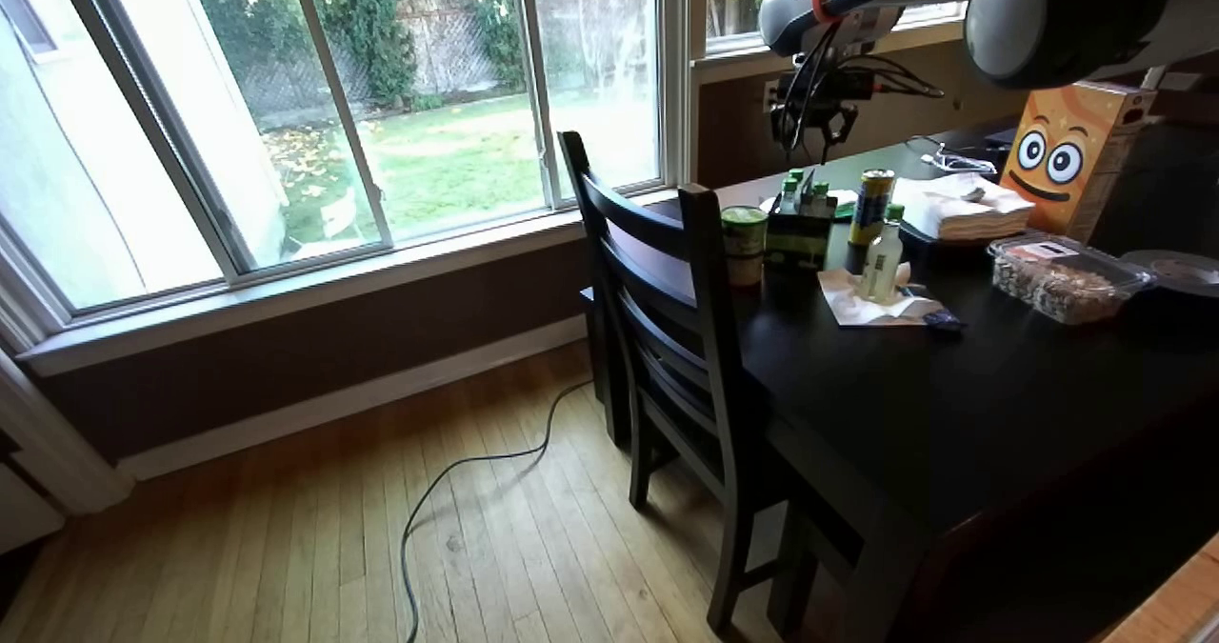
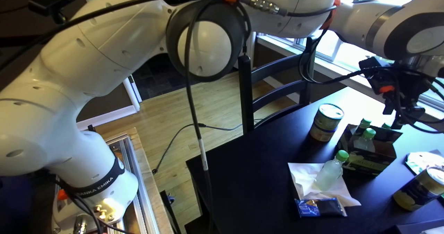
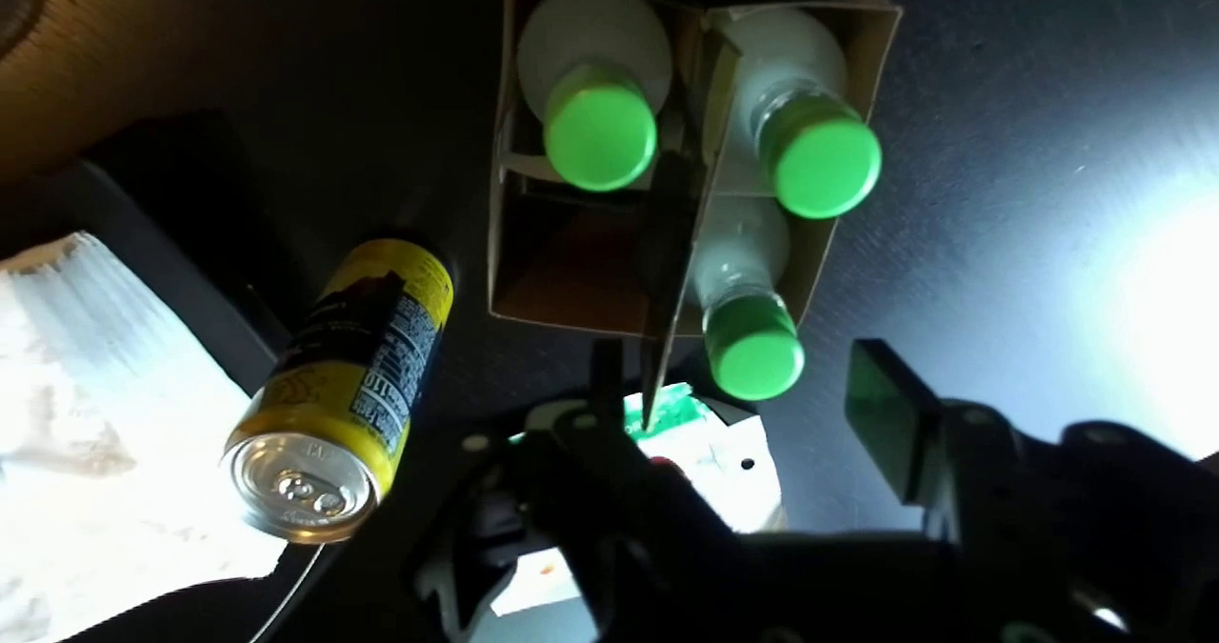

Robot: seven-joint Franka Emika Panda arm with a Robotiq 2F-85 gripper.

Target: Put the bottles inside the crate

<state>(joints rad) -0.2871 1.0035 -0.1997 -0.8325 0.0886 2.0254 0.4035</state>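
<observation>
My gripper (image 3: 748, 397) is spread wide, pinching nothing, and hangs above the crate (image 2: 368, 162), toward its side away from the robot base (image 2: 104, 182). The loose bottle (image 2: 329, 174) stands upright on white paper (image 2: 305, 178) near the crate's base-facing side, so I expect to reach across the crate. Its raised divider (image 3: 678, 233) wants clearance; that base-facing side has open tabletop (image 2: 256, 178); inside, three bottles (image 3: 608, 138) leave one slot (image 3: 571, 262) bare
</observation>
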